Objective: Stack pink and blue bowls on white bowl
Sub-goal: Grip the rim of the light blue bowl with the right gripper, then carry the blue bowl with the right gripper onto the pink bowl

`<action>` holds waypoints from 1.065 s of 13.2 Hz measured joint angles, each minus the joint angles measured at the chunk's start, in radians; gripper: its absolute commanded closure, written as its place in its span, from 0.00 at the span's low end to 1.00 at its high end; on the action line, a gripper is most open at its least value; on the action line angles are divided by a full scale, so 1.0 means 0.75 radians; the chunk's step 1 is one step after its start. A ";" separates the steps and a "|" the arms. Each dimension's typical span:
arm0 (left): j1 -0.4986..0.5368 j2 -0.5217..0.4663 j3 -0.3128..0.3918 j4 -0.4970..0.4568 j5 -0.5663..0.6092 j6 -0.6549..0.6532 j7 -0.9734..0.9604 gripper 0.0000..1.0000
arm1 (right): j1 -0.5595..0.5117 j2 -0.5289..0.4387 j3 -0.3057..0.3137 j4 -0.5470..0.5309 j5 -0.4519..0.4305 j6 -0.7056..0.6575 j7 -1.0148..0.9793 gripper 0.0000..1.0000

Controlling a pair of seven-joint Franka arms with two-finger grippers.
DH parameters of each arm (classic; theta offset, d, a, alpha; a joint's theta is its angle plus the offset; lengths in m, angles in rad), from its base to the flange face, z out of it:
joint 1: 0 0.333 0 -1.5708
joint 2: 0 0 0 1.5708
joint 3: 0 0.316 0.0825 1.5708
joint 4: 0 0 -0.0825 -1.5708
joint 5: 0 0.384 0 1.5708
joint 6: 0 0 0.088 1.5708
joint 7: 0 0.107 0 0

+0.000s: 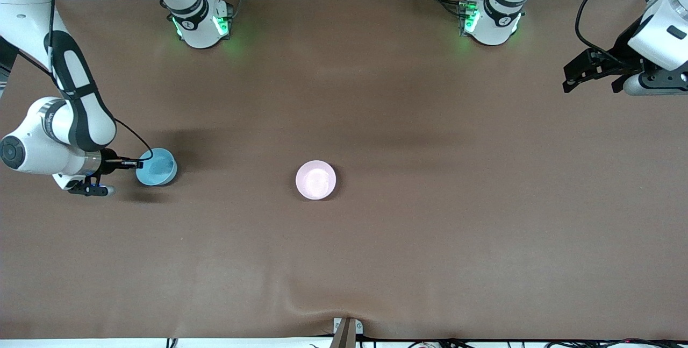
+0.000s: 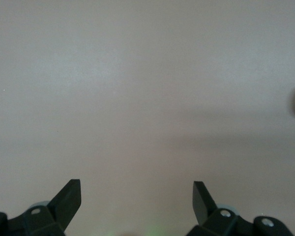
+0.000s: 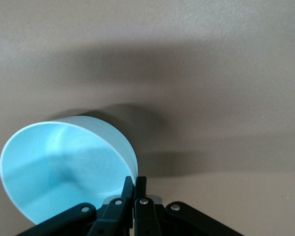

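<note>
**Right arm has the blue bowl by the rim, left arm parked off to the side**

Front view: the right gripper [image 1: 141,164] is down at the blue bowl [image 1: 156,167], toward the right arm's end of the tabletop [image 1: 430,229], fingers closed on the rim. The pink bowl [image 1: 315,179] sits mid-table, well apart from the blue one, with loads of bare brown surface around it on every side. Can't make out from here whether a white bowl is underneath it. The left gripper [image 1: 572,80] waits up over the left arm's end of the tabletop, near the edge, fingers spread open and holding nothing.

Left wrist view: just the two open fingers [image 2: 69,199] over bare tabletop. There's a sliver of something round cut off at the frame edge, too little to say what it is.

Right wrist view: the fingers [image 3: 129,189] are pinched together on the blue bowl's wall, one inside and one outside. The bowl looks tilted, but it's partly cut off, so I can't tell if it's touching the tabletop.
</note>
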 measured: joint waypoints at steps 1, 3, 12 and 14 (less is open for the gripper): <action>0.000 0.001 0.000 0.000 0.000 0.000 0.000 0.00 | 0.000 -0.004 0.002 0.007 0.016 -0.040 0.000 1.00; 0.000 0.006 -0.001 -0.001 0.000 0.000 0.000 0.00 | 0.003 -0.007 0.007 0.063 0.060 -0.164 0.000 1.00; 0.002 0.022 0.000 -0.011 0.000 0.010 0.000 0.00 | 0.344 -0.113 0.033 0.168 0.279 -0.353 0.480 1.00; 0.001 0.024 0.000 -0.009 0.000 0.024 0.000 0.00 | 0.459 -0.113 0.034 0.180 0.381 -0.345 0.668 1.00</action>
